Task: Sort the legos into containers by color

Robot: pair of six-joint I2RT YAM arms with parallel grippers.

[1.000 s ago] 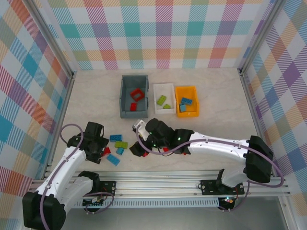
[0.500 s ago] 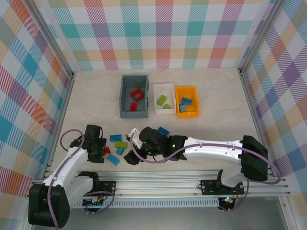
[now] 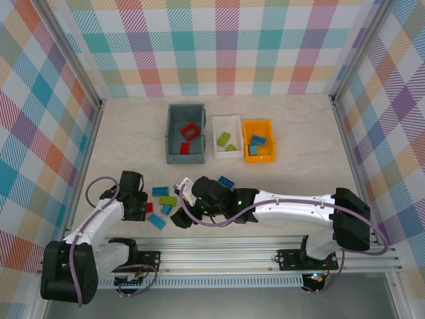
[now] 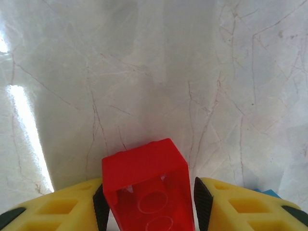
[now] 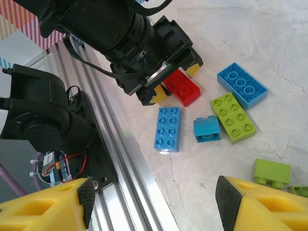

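A red lego (image 4: 147,187) sits between my left gripper's black pads (image 4: 98,207), underside facing the camera; that gripper (image 3: 141,207) (image 5: 178,82) is closing on it low over the table at the front left. My right gripper (image 5: 154,202) (image 3: 182,218) hangs open and holds nothing, above the table's front edge. Below it lie a blue eight-stud lego (image 5: 167,129), a small blue lego (image 5: 207,130), a lime green lego (image 5: 232,118), another blue lego (image 5: 242,85) and a small lime one (image 5: 272,172). The grey-blue container (image 3: 169,133) holds red legos, the white one (image 3: 234,126) lime ones, the orange-yellow one (image 3: 267,153) blue ones.
The aluminium front rail (image 5: 130,159) and the left arm's black base (image 5: 43,120) lie to the front and left of my right gripper. A single blue lego (image 3: 226,181) rests behind the right arm. Checkered walls enclose the table on three sides.
Over the last second my right arm swung left and toward the front, uncovering a blue lego behind it. The left gripper stayed low at the red lego, shifting only slightly.
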